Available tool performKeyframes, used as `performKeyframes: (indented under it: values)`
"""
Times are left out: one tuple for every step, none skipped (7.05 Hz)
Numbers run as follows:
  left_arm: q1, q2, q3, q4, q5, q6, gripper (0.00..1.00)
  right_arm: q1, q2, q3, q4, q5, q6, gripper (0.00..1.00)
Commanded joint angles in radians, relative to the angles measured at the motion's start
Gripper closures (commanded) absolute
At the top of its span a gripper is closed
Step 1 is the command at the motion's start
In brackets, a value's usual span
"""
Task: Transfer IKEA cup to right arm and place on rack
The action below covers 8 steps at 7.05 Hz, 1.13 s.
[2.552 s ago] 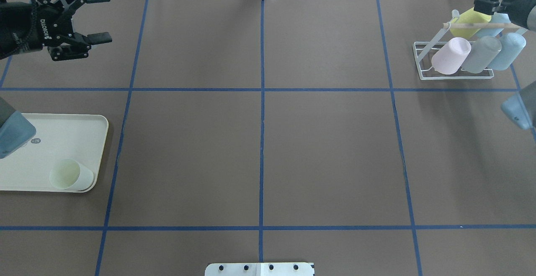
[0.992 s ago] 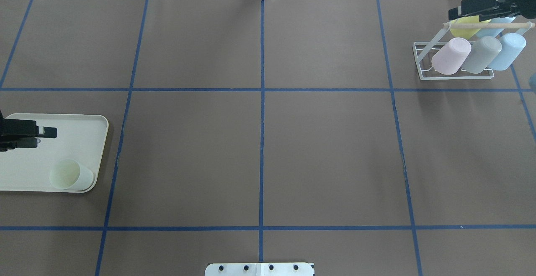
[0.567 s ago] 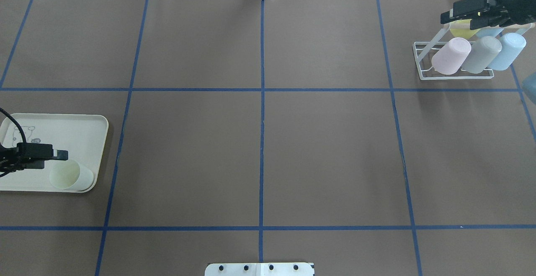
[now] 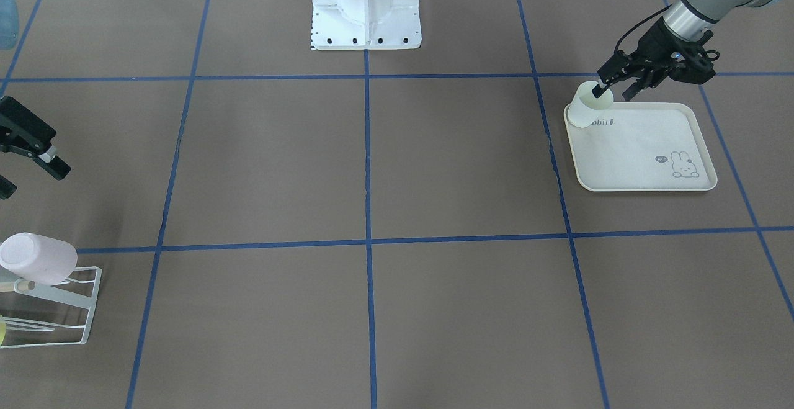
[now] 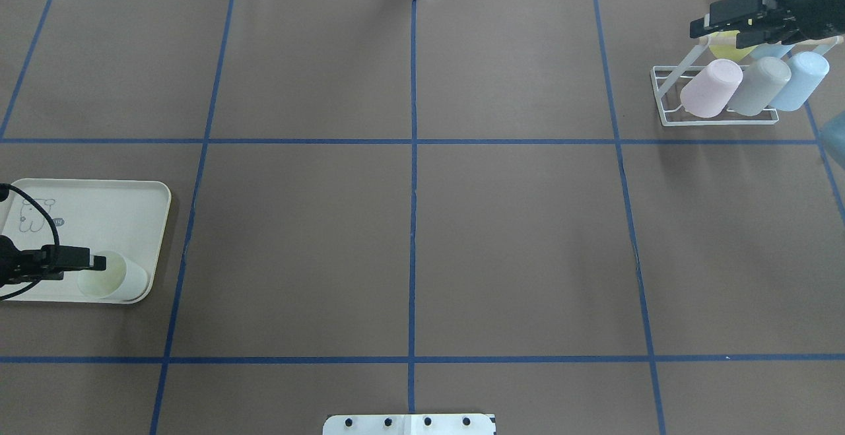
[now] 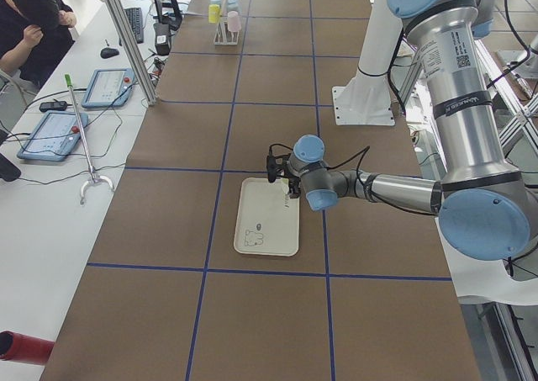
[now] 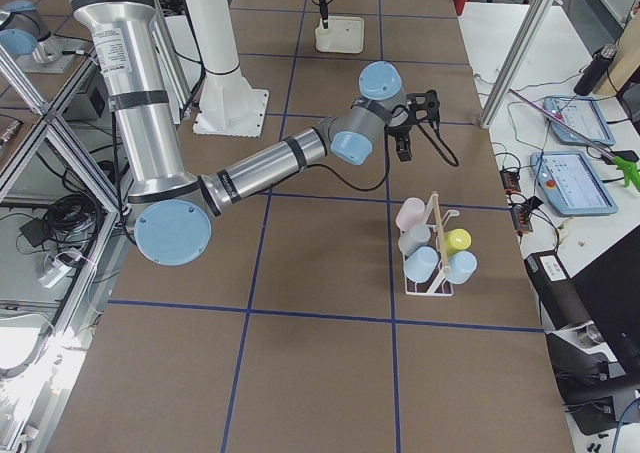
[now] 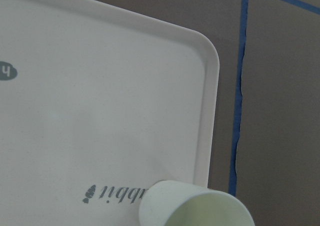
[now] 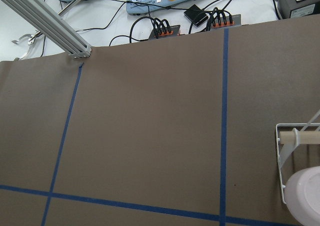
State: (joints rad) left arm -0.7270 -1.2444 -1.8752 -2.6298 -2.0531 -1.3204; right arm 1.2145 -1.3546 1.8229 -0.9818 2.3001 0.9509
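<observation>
Brown-papered table (image 5: 515, 243) with blue tape lines. The left arm (image 6: 395, 187) reaches over the cream tray (image 4: 645, 161). The right arm (image 7: 260, 168) is way off at the opposite end from the tray, by the rack (image 4: 62, 298). The IKEA cup (image 4: 582, 112) sits mouth up in the tray's corner nearest the robot's base. The left gripper (image 4: 613, 91) is spread, one finger dipped into the cup, the other outside it. The right gripper (image 4: 34, 182) is spread wide, holding nothing.

A pale cup (image 8: 200, 208) stood, apparently mouth up, on the cream tray (image 8: 100, 116) near its rounded corner, just beside grey lettering (image 8: 117, 194). Beyond the tray's edge, a blue tape line (image 8: 239, 96) crossed the brown counter (image 8: 285, 111).
</observation>
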Motion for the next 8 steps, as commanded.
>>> performKeyframes:
  values:
    - [0.001, 0.003, 0.001, 0.002, 0.001, 0.013, 0.18, 0.0, 0.0, -0.002, -0.001, 0.001, 0.0, 0.0]
    - [0.009, 0.002, 0.002, 0.002, 0.001, 0.013, 0.18, 0.0, 0.002, -0.001, 0.0, 0.001, 0.0, 0.0]
    - [0.012, -0.001, 0.01, 0.002, 0.001, 0.013, 0.18, 0.0, 0.002, -0.001, 0.0, 0.001, 0.0, 0.0]
    - [0.014, -0.001, 0.017, 0.004, 0.002, 0.013, 0.22, 0.0, 0.002, -0.002, 0.0, -0.001, 0.0, 0.0]
    - [0.015, -0.001, 0.024, 0.004, 0.002, 0.013, 0.3, 0.0, 0.003, -0.002, 0.0, -0.001, 0.0, 0.0]
    - [0.015, -0.003, 0.027, 0.004, 0.002, 0.013, 0.44, 0.0, 0.005, -0.001, 0.0, -0.001, 0.0, 0.0]
    - [0.015, -0.001, 0.025, 0.004, 0.002, 0.013, 0.56, 0.0, 0.005, -0.001, -0.001, -0.001, 0.0, 0.0]
    - [0.017, -0.003, 0.022, 0.004, 0.001, 0.013, 0.58, 0.0, 0.005, -0.001, -0.002, -0.001, -0.001, 0.0]
